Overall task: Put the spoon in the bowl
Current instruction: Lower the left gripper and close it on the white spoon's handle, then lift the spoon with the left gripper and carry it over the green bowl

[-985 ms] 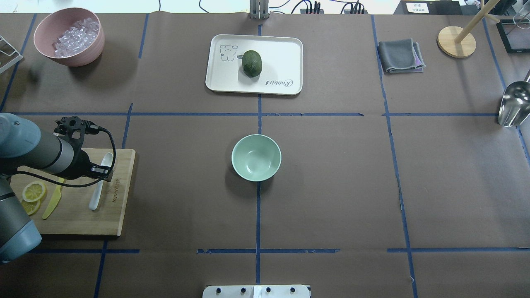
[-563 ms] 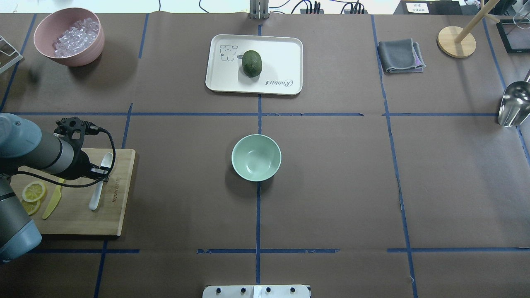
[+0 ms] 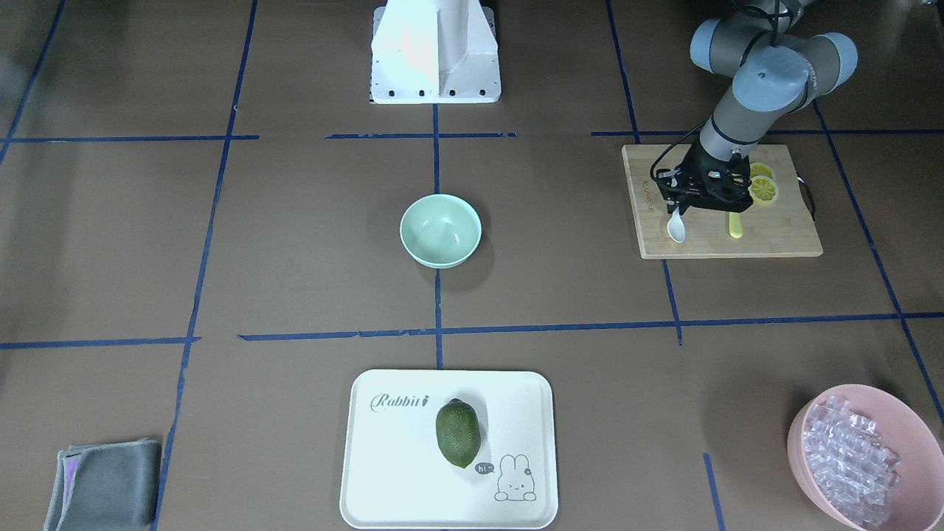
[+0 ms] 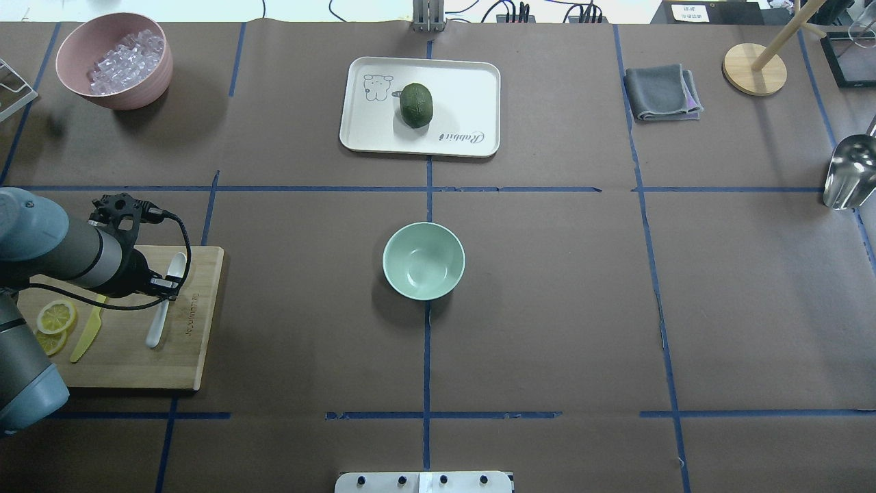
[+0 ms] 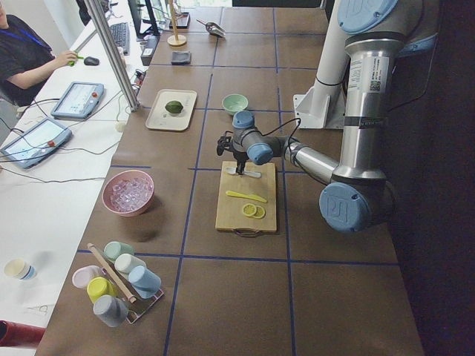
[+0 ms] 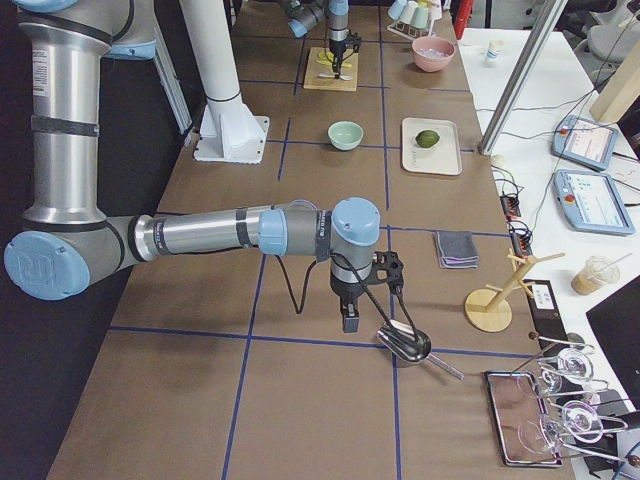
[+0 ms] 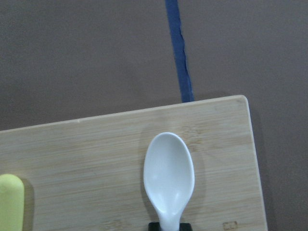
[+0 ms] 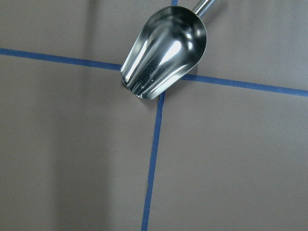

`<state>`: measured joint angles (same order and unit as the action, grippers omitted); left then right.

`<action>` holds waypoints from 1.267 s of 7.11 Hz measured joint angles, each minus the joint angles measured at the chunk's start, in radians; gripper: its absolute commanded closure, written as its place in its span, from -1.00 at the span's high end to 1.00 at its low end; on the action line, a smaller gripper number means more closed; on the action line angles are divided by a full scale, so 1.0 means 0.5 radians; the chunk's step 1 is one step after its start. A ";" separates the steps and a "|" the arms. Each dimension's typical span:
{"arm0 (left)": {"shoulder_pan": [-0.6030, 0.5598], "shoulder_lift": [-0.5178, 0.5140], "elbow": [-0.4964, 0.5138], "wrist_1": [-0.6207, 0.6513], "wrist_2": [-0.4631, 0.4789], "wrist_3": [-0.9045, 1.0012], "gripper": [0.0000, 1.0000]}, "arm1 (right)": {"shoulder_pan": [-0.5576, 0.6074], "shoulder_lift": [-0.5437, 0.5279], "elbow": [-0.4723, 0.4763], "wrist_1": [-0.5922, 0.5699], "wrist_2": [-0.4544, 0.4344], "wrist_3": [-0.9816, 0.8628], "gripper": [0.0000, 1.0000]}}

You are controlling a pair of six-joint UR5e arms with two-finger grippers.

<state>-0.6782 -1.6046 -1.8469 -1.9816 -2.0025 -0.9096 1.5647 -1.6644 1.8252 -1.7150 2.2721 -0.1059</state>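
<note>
The white spoon [image 4: 158, 320] lies on the wooden cutting board [image 4: 130, 366] at the left, scoop pointing away from the robot. My left gripper [image 4: 166, 286] stands over the scoop end of its handle, with the fingers closed on it. In the left wrist view the scoop [image 7: 169, 173] sits just over the board and the handle runs into the dark fingers at the bottom edge. The mint-green bowl [image 4: 423, 261] stands empty at the table's centre, well to the right of the spoon. My right gripper [image 6: 350, 318] shows only in the exterior right view, empty, and I cannot tell whether it is open or closed.
A yellow knife [image 4: 85, 339] and lemon slices [image 4: 56, 316] share the board. A pink bowl [image 4: 130, 96] of clear cubes stands far left. A white tray [image 4: 465, 82] holds a green fruit [image 4: 416, 105]. A grey cloth [image 4: 662, 92] and metal scoop [image 4: 848, 171] lie right.
The left gripper has stayed in place and its fingers have drawn in on the spoon handle. The spoon's handle end has moved a little. The bowl has not moved.
</note>
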 measured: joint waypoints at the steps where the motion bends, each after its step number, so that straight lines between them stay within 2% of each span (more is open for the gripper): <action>1: -0.001 -0.007 -0.040 0.033 -0.013 0.000 -1.00 | 0.000 0.000 0.001 0.000 0.001 -0.001 1.00; 3: 0.001 -0.035 -0.165 0.140 -0.041 0.000 -1.00 | 0.000 0.000 0.001 0.000 0.000 -0.008 1.00; 5: 0.035 -0.151 -0.206 0.192 -0.047 0.000 -1.00 | 0.000 0.000 0.001 0.001 0.002 -0.016 1.00; 9: 0.211 -0.783 -0.139 0.691 -0.028 -0.010 -1.00 | 0.000 0.000 -0.004 0.000 0.006 -0.012 1.00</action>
<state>-0.5726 -1.9960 -1.9164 -1.6361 -2.0167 -0.9147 1.5647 -1.6644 1.8232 -1.7149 2.2749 -0.1116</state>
